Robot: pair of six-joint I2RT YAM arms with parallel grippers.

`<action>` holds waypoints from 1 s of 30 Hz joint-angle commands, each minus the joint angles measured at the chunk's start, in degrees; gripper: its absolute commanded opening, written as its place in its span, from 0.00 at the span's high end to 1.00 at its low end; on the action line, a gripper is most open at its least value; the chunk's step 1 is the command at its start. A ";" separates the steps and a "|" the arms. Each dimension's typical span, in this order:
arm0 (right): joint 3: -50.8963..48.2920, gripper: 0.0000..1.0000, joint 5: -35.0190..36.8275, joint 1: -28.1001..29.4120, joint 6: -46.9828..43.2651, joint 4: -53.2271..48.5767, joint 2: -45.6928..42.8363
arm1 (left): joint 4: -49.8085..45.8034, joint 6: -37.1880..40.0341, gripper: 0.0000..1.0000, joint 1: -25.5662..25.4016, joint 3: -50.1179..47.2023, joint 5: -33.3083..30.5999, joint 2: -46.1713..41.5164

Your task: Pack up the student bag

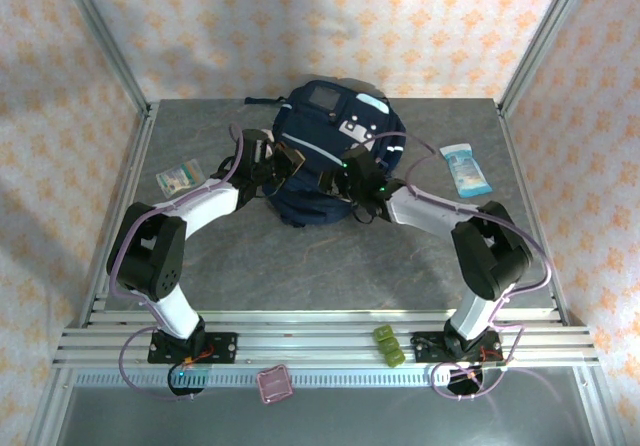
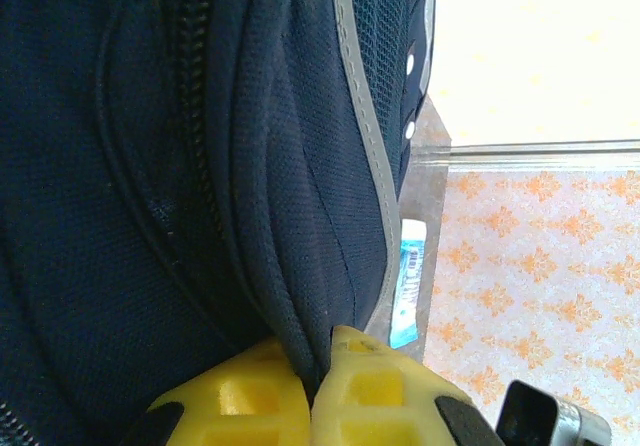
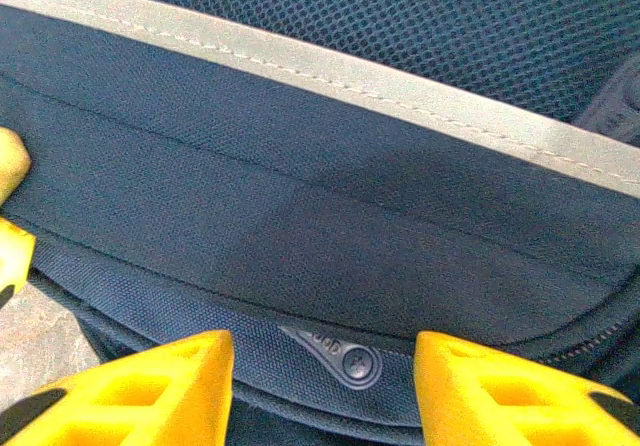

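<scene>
At frame bottom, right gripper [image 3: 322,340], jaws apart, may miss the zipper pull [image 3: 350,364] if left gripper [image 2: 318,354], clamped on student bag [image 1: 318,126], slips.

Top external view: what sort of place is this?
Probably a lab robot cell, not a classroom: grey tabletop edged by silver aluminium extrusion rails, white curtain walls with orange floral print on three sides, large navy-blue fabric backpack on it.

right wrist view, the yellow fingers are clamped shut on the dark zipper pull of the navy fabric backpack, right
Not quite. The right wrist view shows the right gripper open, not clamped shut. Its yellow fingers stand apart, and the dark zipper pull of the navy fabric backpack shows in the gap between them.
</scene>
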 commanded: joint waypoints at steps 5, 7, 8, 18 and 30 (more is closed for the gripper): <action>3.41 0.66 -3.05 2.11 -0.39 2.71 3.20 | 6.10 -0.71 1.00 -1.18 2.08 3.50 -3.25; 3.48 0.66 -2.38 2.53 -0.07 2.16 3.02 | 6.25 -0.72 1.00 -1.21 2.09 3.58 -3.18; 3.24 0.64 -1.79 2.79 0.16 1.73 2.79 | 6.33 -0.72 1.00 -1.21 2.12 3.46 -3.19; -3.71 0.43 6.78 3.75 3.78 3.17 -1.32 | 7.13 -1.43 1.00 -1.21 2.52 4.03 -3.50; 6.46 0.47 3.36 1.67 -2.68 2.07 4.51 | 8.12 -1.99 1.00 -1.73 1.20 4.74 -4.19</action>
